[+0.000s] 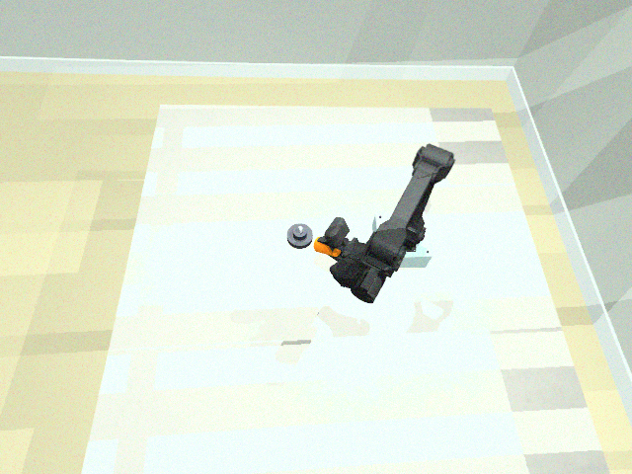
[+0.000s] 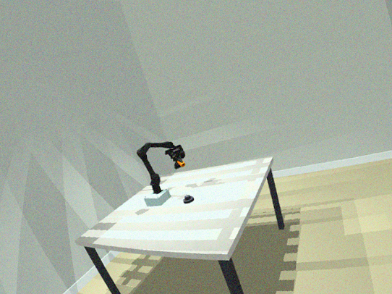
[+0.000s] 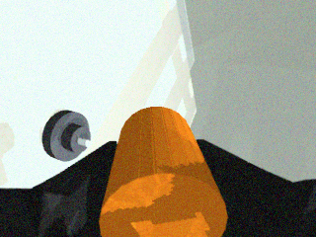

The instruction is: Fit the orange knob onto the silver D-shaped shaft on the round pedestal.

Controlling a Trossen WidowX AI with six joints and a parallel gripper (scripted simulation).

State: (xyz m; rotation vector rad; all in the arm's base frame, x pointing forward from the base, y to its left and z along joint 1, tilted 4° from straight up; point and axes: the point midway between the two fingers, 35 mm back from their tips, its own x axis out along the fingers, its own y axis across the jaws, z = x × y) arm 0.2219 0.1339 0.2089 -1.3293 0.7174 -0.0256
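My gripper is closed around the orange knob, with a dark finger pressed to each side of it. I hold the knob tilted, high above the counter and apart from the round pedestal. The pedestal stands on the counter, its silver shaft bare. In my wrist view, the pedestal sits off to the left of the knob. I cannot see the knob's hole clearly enough to tell where its flat side faces.
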